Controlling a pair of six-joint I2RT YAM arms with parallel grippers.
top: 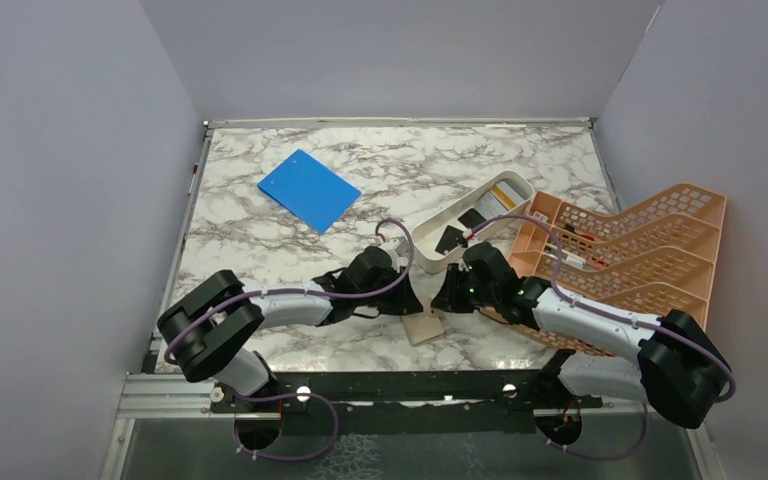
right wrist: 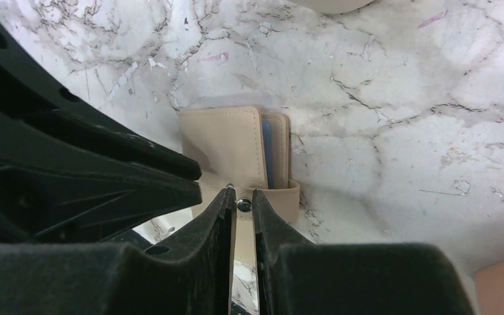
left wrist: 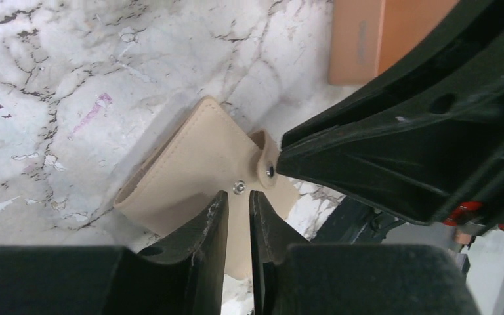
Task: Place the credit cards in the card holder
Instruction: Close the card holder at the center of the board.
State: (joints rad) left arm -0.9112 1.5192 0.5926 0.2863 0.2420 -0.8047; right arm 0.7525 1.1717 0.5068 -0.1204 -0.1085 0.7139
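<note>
Small tan-beige bifold card holder lies on the marble table near the front edge. Left tool is nearly closed, empty, over the holder by its snap stud; right tool nips the snap tab.

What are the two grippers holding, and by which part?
Only the right gripper pinches the tan card holder. The left gripper holds nothing, and the right gripper seemingly has its snap tab.
</note>
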